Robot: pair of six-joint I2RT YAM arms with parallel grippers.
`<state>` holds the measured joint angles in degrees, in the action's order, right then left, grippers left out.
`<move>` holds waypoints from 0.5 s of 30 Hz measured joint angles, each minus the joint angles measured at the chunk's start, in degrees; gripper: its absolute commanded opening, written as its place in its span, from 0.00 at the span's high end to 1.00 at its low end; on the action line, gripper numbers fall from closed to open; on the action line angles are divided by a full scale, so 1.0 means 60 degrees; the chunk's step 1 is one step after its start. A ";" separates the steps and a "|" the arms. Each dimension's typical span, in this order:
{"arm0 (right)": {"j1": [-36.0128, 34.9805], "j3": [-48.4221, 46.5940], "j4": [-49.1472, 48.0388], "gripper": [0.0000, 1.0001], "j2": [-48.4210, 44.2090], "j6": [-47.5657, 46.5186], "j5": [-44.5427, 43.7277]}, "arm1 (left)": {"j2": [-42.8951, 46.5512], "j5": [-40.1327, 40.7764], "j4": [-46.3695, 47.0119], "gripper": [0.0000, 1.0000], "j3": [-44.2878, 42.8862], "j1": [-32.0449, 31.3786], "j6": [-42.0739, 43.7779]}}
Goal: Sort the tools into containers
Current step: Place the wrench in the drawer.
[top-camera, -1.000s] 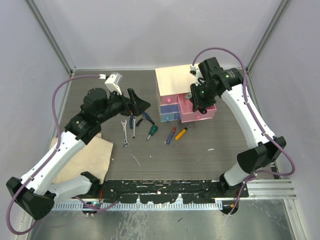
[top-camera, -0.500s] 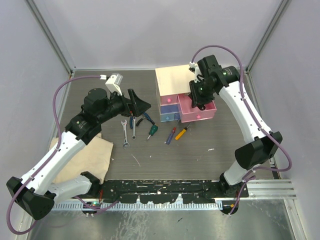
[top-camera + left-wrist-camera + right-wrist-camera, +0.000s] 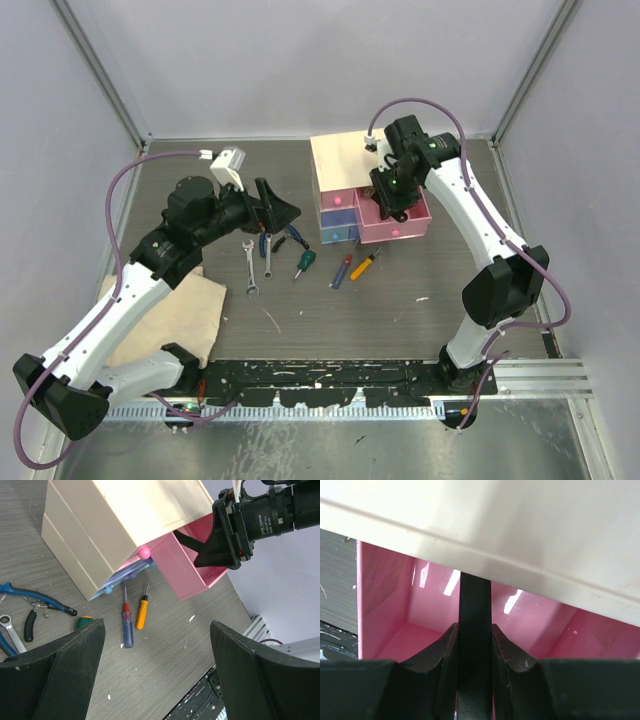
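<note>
The cream chest (image 3: 345,160) stands at the back with its right pink drawer (image 3: 405,228) pulled out. My right gripper (image 3: 392,205) hangs over that drawer, shut on a flat black piece (image 3: 475,600) that points into the pink drawer (image 3: 415,615). On the table in front lie two silver wrenches (image 3: 250,268), blue-handled pliers (image 3: 290,238), and green (image 3: 303,263), red-and-blue (image 3: 341,271) and orange (image 3: 366,263) screwdrivers. My left gripper (image 3: 285,212) hovers open above the pliers with nothing between its fingers (image 3: 65,675).
A smaller pink drawer (image 3: 338,200) and blue and purple drawers (image 3: 340,232) sit in the chest's left column. A beige cloth (image 3: 170,315) lies at the front left. A thin pale stick (image 3: 270,320) rests near the table's middle. Metal frame posts rise at the back corners.
My right arm has moved down, bringing the gripper and the black piece closer to the chest over the pink drawer. The left arm has not moved.
</note>
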<state>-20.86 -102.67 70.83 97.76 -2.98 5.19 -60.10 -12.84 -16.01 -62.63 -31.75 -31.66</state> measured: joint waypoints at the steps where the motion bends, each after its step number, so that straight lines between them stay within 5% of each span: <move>1: 0.0000 0.0029 -0.0040 0.81 0.0004 -0.0058 0.0007 | 0.0000 0.0000 -0.0033 0.14 0.0000 0.0004 0.0018; 9: 0.0018 0.0375 -0.0590 0.70 -0.0138 -0.0619 -0.0007 | 0.0022 0.0004 -0.0244 0.14 0.0000 0.0029 0.0178; 15: 0.0018 0.0452 -0.1140 0.52 -0.0160 -0.0841 -0.0117 | 0.0066 0.0007 -0.0317 0.14 0.0000 0.0055 0.0186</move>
<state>-20.75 -99.96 63.99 96.79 -8.03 4.49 -59.70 -12.80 -17.91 -62.63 -31.42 -30.55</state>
